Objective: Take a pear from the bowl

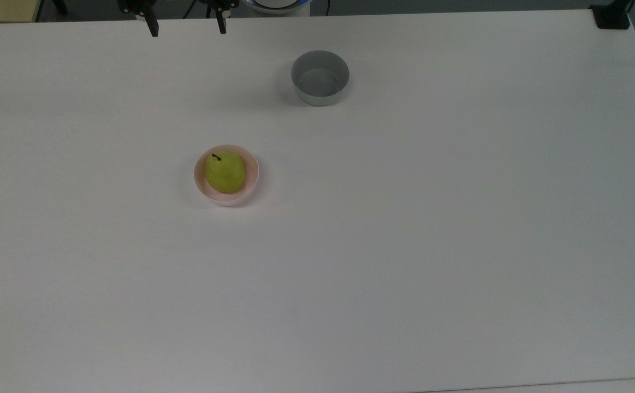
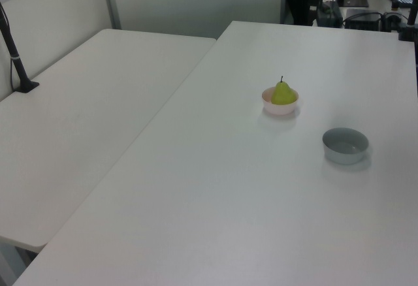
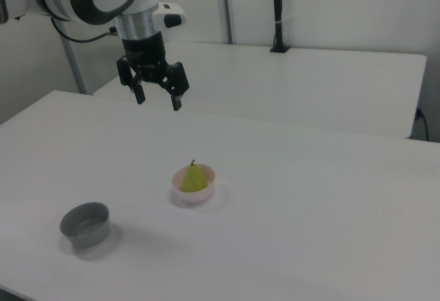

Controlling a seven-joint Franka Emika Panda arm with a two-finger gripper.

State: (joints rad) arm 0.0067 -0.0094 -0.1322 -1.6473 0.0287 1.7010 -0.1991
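Observation:
A yellow-green pear [image 1: 225,171] [image 2: 283,93] [image 3: 194,177] with a short dark stem stands upright in the pale pink bowl [image 1: 201,184] [image 2: 279,108] [image 3: 195,195] on the white table. My gripper [image 1: 188,28] [image 3: 158,101] hangs open high above the table, its two dark fingers spread wide with nothing between them. In the top view it pokes in at the upper edge, well up from the bowl. In the right view it is above the bowl and to its left.
A deeper grey bowl [image 1: 320,77] [image 2: 345,145] [image 3: 85,224] sits empty on the same table, apart from the pink one. A second white table [image 2: 85,110] adjoins it. A black post [image 3: 277,12] stands clamped on that table.

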